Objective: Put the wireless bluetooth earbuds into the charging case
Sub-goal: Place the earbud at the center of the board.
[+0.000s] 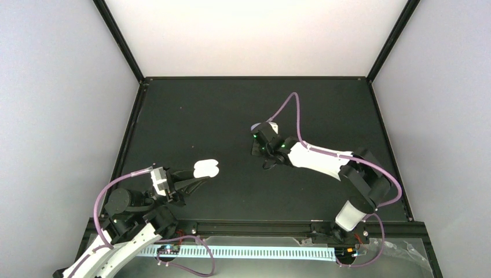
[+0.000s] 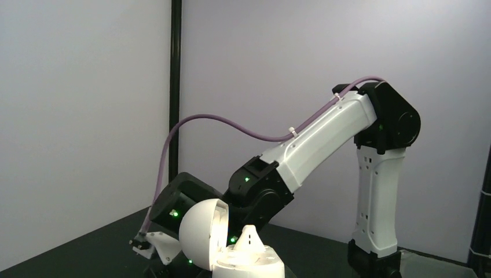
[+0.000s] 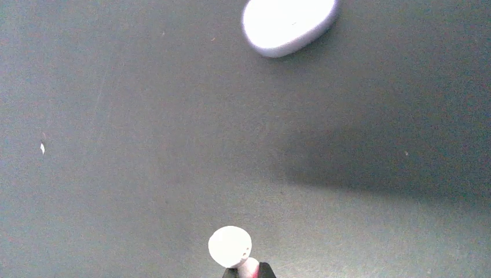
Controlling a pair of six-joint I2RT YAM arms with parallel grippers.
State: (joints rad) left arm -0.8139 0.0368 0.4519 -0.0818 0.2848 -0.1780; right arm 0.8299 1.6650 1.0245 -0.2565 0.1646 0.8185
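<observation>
Near the front left of the worktop [image 1: 191,116], the left gripper [image 1: 195,174] squeezes the open white charging case [image 1: 206,168]. Mid-worktop, the right gripper [image 3: 249,271] pinches a white earbud [image 3: 230,245], well apart from a pale oval thing [image 3: 288,23].

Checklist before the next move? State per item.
1. right gripper shut on small round white earbud: ok.
2. left gripper shut on open white clamshell charging case: ok.
3. Case lid hinged open: ok.
4. Free slot in the case: cannot tell; a white tip stands in the base.
5. Earbud lifted off the black table: cannot tell.
6. Earbud apart from the pale lilac oval object: ok.
</observation>
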